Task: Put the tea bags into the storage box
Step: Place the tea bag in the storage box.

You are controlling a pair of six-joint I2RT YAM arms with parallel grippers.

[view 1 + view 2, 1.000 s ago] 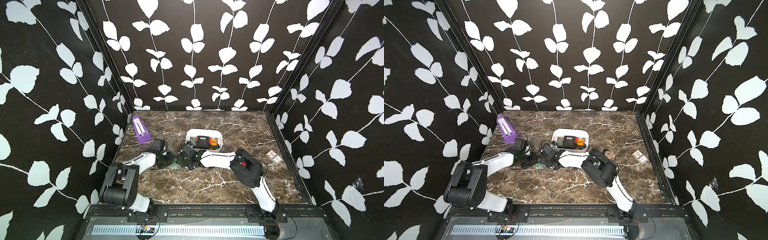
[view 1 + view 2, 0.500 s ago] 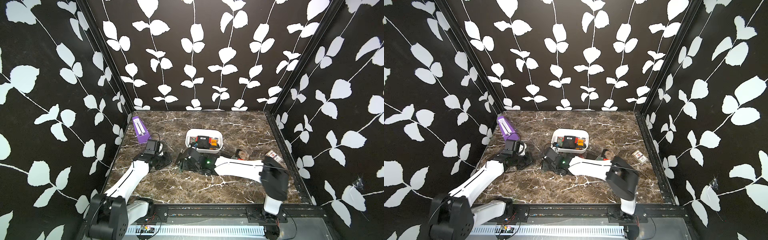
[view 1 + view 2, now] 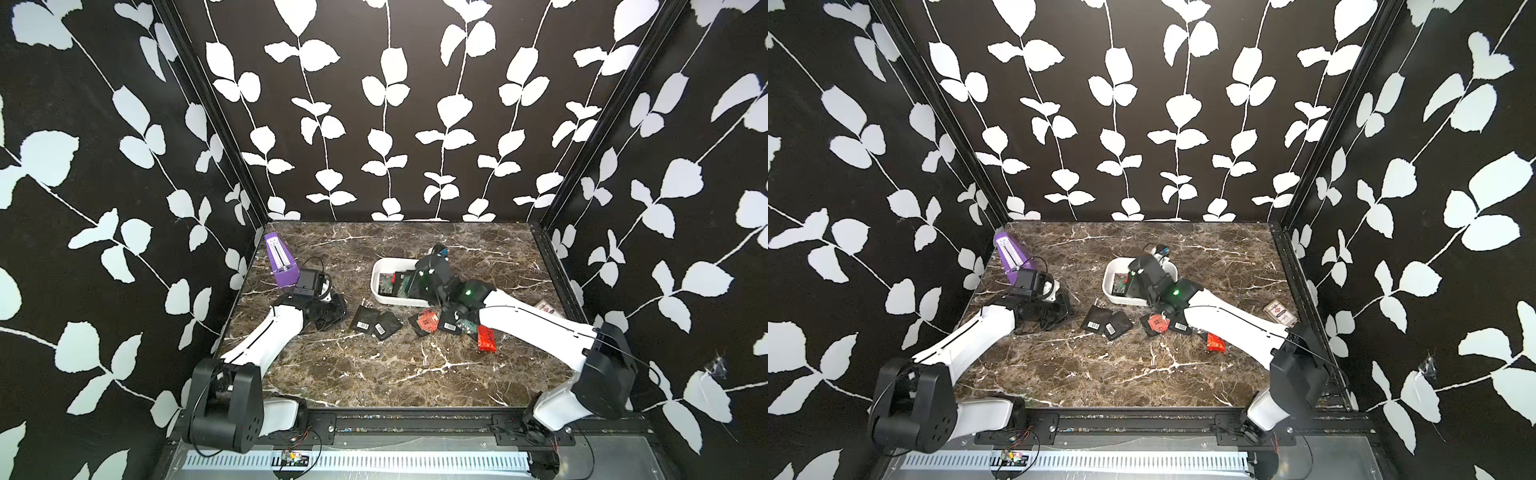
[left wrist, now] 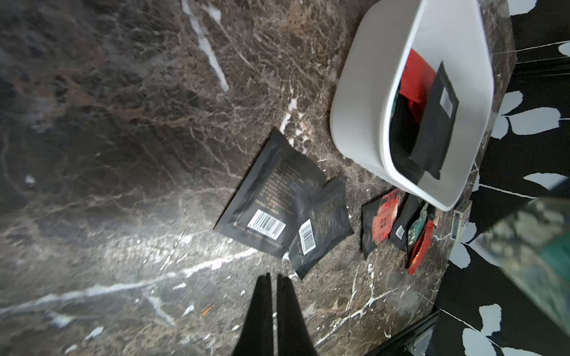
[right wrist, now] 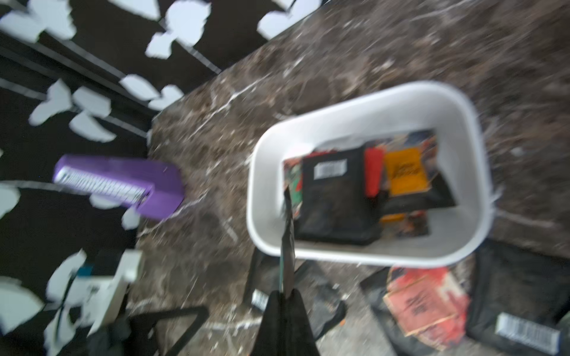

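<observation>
In both top views your storage box (image 3: 375, 286) (image 3: 1105, 286) sits at 12 o'clock from the middle of the table (image 3: 395, 374). The right gripper (image 3: 409, 286) hangs over the box's 3 o'clock half, and its jaws are hard to read from here. Loose tea bags (image 3: 365, 321) lie in a row just off the box's 6 o'clock wall, running from 7 to 4 o'clock: a black pair, then a red-and-black cluster (image 3: 428, 322). The left gripper (image 3: 340, 313) sits at 9 o'clock of the black pair, apart from it. The purple metronome (image 3: 280, 262) stands at 10 o'clock and a printed pack (image 3: 546, 308) at 3 o'clock.

The left wrist view shows the left jaws together on nothing, tips just short of the smaller black sachet (image 4: 320, 222), which overlaps the larger black sachet (image 4: 271, 197) along one edge.

The right wrist view is blurred, but shows the right jaws clamped on a held sachet (image 5: 288, 234), edge-on above the box, where more bags lie.

I judge these bags light, thin, crinkly and slick, and flat on marble they offer little. Take a raised corner or sealed edge, and try the overlap first
</observation>
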